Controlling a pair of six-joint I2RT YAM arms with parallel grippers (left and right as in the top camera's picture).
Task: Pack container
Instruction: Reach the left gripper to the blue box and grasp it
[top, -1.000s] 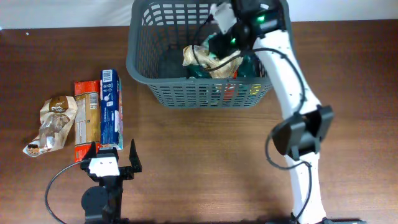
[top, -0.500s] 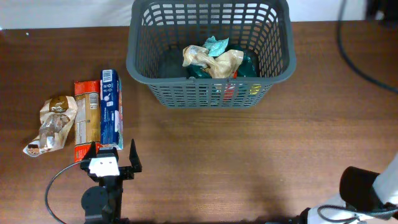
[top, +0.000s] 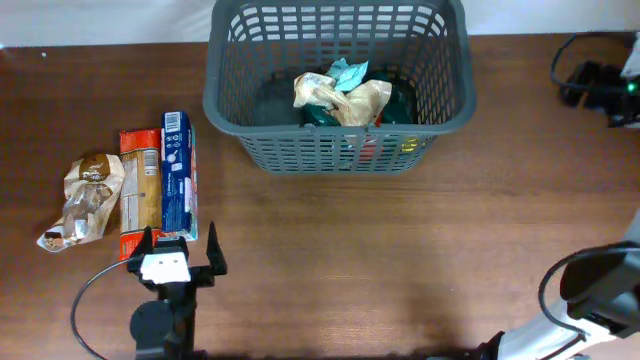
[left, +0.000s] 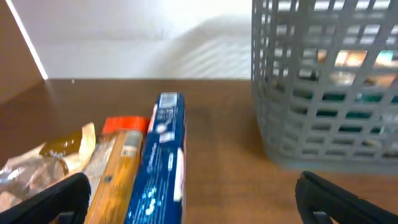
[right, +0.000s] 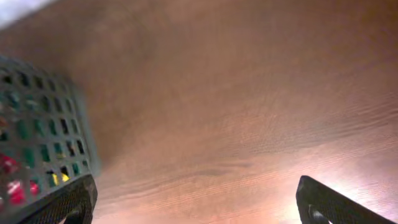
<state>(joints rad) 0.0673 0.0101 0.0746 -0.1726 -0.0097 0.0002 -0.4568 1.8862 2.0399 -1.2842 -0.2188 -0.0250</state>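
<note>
The dark grey lattice basket (top: 225, 95) stands at the back middle of the table. It holds several snack packets: a tan one (top: 340, 100), a teal one (top: 348, 72) and dark green ones. A blue box (top: 178, 170), an orange packet (top: 140, 190) and a brown bag (top: 85, 195) lie at the left. My left gripper (top: 178, 262) is open and empty just in front of the blue box (left: 163, 155). My right gripper (right: 196, 202) is open and empty above bare table, right of the basket (right: 37, 124).
The wooden table (top: 350, 260) is bordered by a white wall at the back. The right arm (top: 595, 82) is at the far right edge of the overhead view. In the left wrist view the basket (left: 323, 93) stands ahead on the right.
My right arm has left the basket and swung away to the right edge of the table. The teal packet now lies on top of the pile. The left arm has not moved.
</note>
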